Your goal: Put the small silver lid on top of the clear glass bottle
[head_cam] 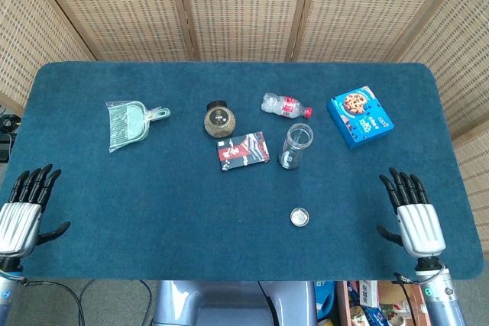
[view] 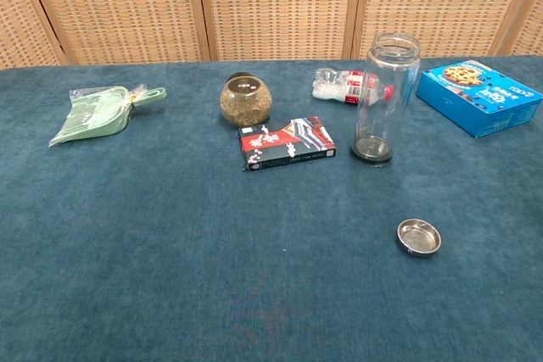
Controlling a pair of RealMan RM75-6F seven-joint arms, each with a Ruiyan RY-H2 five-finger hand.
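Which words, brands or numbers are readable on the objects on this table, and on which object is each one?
None reads clearly.
Blue cookie box: white lettering, blurred.
Small plastic bottle: red label, too small.
Black-and-red box: print too small.
Round jar: lid marking illegible.

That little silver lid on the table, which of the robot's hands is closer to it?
The right hand. It hovers open well to the right of the silver lid, while the left hand sits at the table's far opposite edge.

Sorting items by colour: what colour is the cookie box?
Blue rectangular cardboard cookie box; clearest in the chest view.
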